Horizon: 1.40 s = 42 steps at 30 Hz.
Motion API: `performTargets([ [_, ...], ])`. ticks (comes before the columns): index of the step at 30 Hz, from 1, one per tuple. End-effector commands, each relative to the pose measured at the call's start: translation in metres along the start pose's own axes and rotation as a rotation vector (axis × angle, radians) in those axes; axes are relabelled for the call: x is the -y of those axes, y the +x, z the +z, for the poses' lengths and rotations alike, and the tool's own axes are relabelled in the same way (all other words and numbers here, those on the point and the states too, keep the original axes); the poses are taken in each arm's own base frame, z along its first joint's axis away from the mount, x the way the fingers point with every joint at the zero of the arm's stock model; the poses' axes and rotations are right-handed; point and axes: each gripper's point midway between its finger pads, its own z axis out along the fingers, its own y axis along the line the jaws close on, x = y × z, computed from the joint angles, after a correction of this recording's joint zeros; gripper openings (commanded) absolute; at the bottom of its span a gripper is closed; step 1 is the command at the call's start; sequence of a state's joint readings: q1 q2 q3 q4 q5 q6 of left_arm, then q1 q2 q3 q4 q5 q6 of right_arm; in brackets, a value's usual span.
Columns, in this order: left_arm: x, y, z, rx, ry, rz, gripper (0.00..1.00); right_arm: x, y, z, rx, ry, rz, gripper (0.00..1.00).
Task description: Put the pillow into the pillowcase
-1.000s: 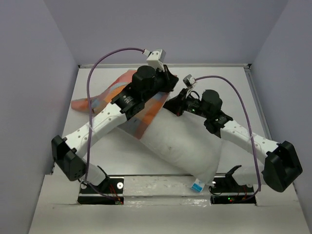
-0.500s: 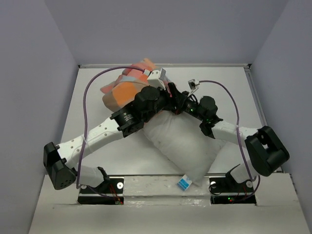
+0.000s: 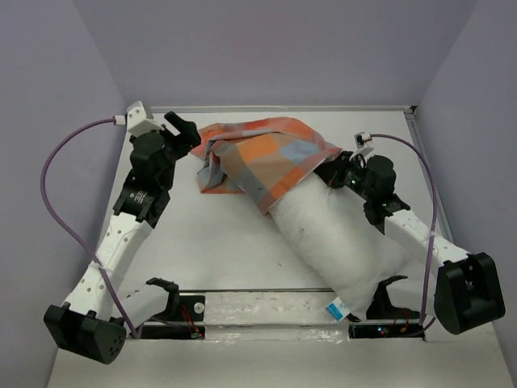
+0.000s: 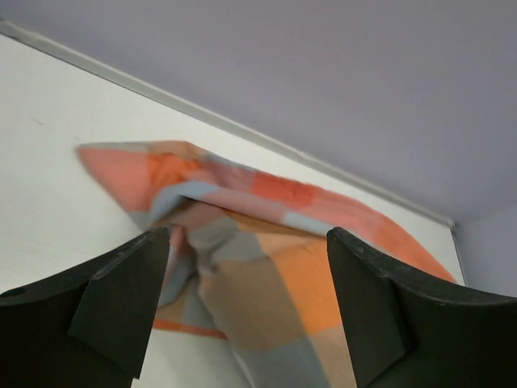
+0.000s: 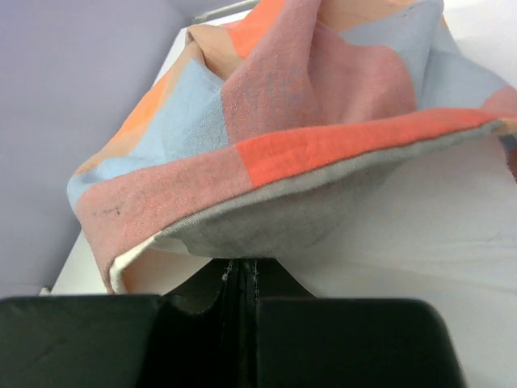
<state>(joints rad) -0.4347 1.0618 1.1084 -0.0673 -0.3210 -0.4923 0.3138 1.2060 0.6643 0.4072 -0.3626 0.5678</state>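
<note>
Tightly in right hand (image 5: 242, 273): pillow (image 5: 307, 97)

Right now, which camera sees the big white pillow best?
The top camera: the pillow lies slantwise, nearly whole, its far end under the pillowcase. The right wrist shows only a white patch; the left wrist, none.

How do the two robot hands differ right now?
The left hand is open and holds nothing; the right hand is shut, pinching the pillow. The left hand sits just clear of the pillowcase; the right hand is at the far end of the pillow. Both are black and two-fingered.
</note>
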Motion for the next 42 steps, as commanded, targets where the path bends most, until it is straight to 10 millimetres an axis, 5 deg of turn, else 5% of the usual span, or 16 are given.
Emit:
performTargets([
  [1,-0.057,0.027,0.029,-0.033,-0.071,-0.082,0.85,-0.005,-0.023,-0.015,0.06,-0.001,-0.116,0.0],
  [3,-0.072,0.056,0.05,-0.083,-0.076,-0.113,0.82,-0.004,-0.022,-0.019,0.051,0.012,-0.137,0.0],
  [4,-0.089,0.085,0.06,-0.141,-0.122,-0.119,0.82,-0.001,-0.024,-0.021,0.055,0.019,-0.142,0.0],
  [7,-0.116,0.114,0.082,-0.179,-0.176,-0.153,0.81,-0.003,-0.027,-0.024,0.06,0.024,-0.155,0.0],
  [20,-0.143,0.204,0.154,-0.397,-0.216,-0.151,0.72,-0.019,-0.026,-0.022,0.033,-0.052,-0.142,0.0],
  [23,-0.142,0.222,0.166,-0.442,-0.195,-0.169,0.46,-0.02,-0.024,-0.021,0.023,-0.068,-0.138,0.0],
  [24,-0.142,0.223,0.169,-0.438,-0.193,-0.175,0.18,-0.02,-0.023,-0.02,0.02,-0.068,-0.136,0.0],
  [25,-0.143,0.225,0.17,-0.435,-0.197,-0.181,0.03,-0.02,-0.023,-0.019,0.013,-0.071,-0.138,0.0],
  [28,-0.147,0.211,0.172,-0.395,-0.2,-0.184,0.0,-0.023,-0.02,-0.018,-0.007,-0.096,-0.14,0.0],
  [34,-0.136,0.084,0.135,-0.097,-0.202,-0.153,0.0,-0.027,-0.005,-0.021,-0.065,-0.135,-0.114,0.0],
  [35,-0.125,0.05,0.123,-0.018,-0.188,-0.144,0.0,-0.028,-0.004,-0.023,-0.064,-0.139,-0.111,0.0],
  [37,-0.115,0.022,0.106,0.031,-0.179,-0.147,0.0,-0.031,0.0,-0.025,-0.073,-0.146,-0.109,0.0],
  [40,-0.104,0.009,0.087,0.04,-0.145,-0.148,0.0,-0.036,-0.002,-0.035,-0.068,-0.14,-0.116,0.0],
  [42,-0.104,0.025,0.081,-0.01,-0.128,-0.172,0.0,-0.041,-0.009,-0.041,-0.048,-0.142,-0.134,0.0],
])
